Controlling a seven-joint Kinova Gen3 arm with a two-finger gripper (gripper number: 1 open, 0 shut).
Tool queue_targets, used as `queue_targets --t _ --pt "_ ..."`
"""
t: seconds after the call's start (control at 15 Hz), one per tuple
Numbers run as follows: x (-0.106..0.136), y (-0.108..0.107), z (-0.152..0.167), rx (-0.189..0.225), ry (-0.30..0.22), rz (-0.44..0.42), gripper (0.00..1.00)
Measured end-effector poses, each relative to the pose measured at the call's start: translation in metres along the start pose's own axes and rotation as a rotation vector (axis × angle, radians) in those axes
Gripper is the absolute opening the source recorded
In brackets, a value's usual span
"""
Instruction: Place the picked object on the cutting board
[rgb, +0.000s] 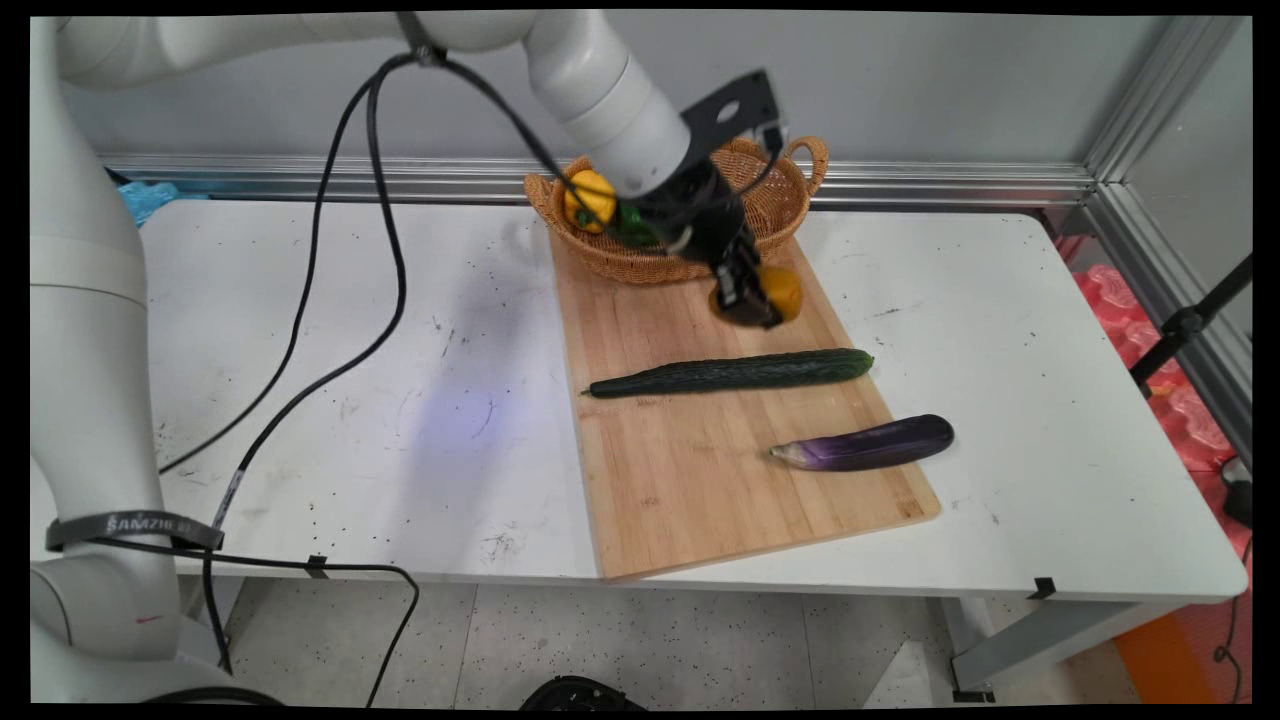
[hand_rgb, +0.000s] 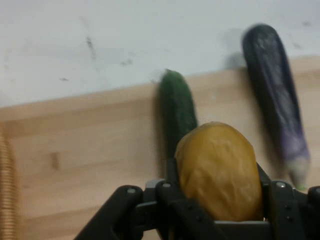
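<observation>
The gripper (rgb: 752, 300) is closed on a potato (hand_rgb: 219, 170), which looks firm and fairly light, held across its middle above the cutting board (rgb: 700, 480).

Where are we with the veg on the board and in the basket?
In the basket: a yellow pepper and something green beside it. In hand: the end effector grips a potato just above the board, near the basket. Still lying loose: cucumber on the board, eggplant across its right edge.

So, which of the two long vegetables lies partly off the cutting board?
The purple eggplant: its right end overhangs the cutting board. The green cucumber lies wholly on it.
</observation>
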Motion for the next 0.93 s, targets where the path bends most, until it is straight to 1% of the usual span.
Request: queue_targets --t 0.2,0.47,0.6,0.93 --pt "-0.015 0.021 0.008 -0.035 -0.011 0.029 0.0" --pt "-0.031 0.041 0.02 -0.071 -0.022 0.048 0.0" --pt "-0.038 0.049 0.026 -0.083 -0.027 0.051 0.0" --pt "-0.049 0.062 0.039 -0.101 -0.037 0.05 0.0"
